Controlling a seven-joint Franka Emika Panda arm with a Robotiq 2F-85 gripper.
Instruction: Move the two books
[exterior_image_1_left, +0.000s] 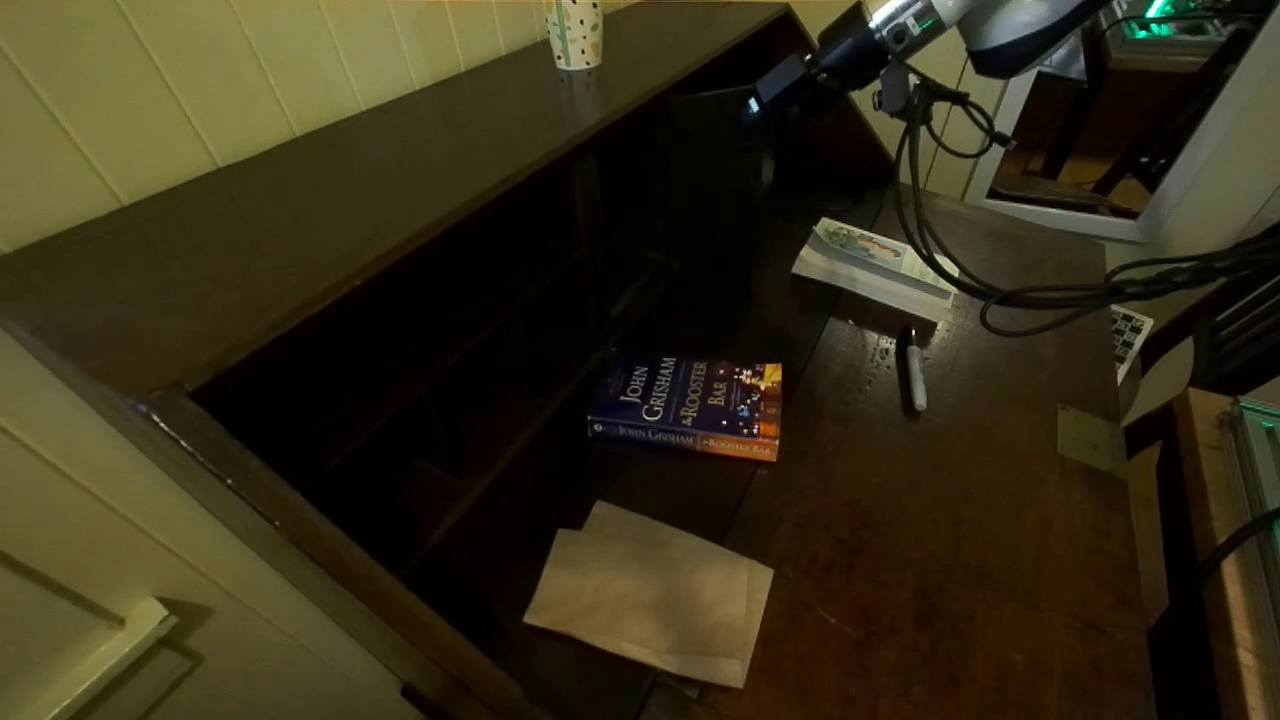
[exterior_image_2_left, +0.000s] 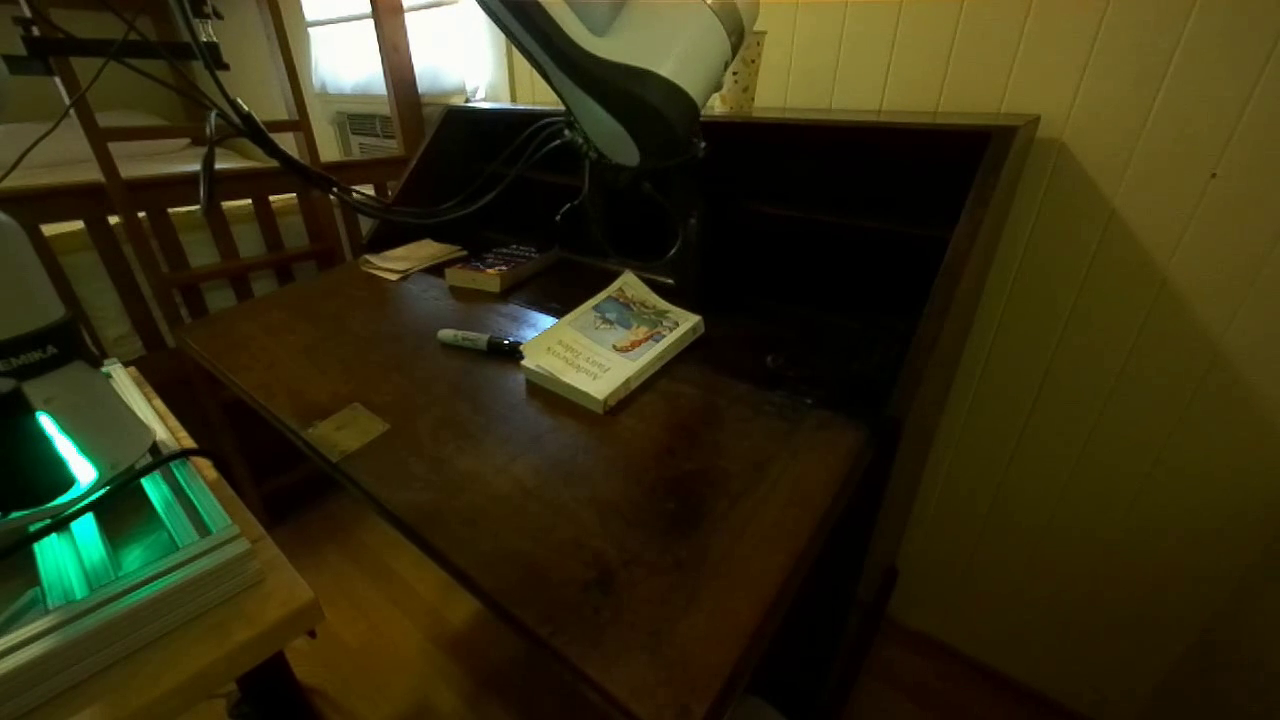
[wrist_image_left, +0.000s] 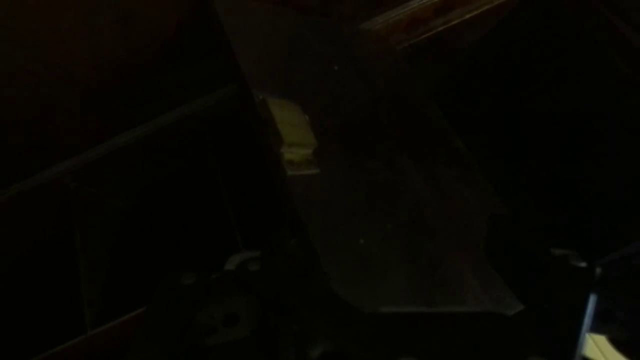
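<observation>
The gripper (exterior_image_1_left: 762, 98) is poised near the shelf unit (exterior_image_1_left: 400, 210) — fingers dimly seen apart, nothing visibly held. Blue book (exterior_image_1_left: 685, 408) and pale book (exterior_image_2_left: 612, 345) are seen on the desk (exterior_image_1_left: 950, 560) — with the wrist view nearly black, either could be misgripped.

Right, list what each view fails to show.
Desk shelves: depths shadowed in both exterior views.
Pale book: cover partly behind cables in an exterior view.
Patterned cup: top cut off by the edge in an exterior view.
Marker: any lettering too small in both exterior views.
Pale patch, wrist view: too dark to identify.
</observation>
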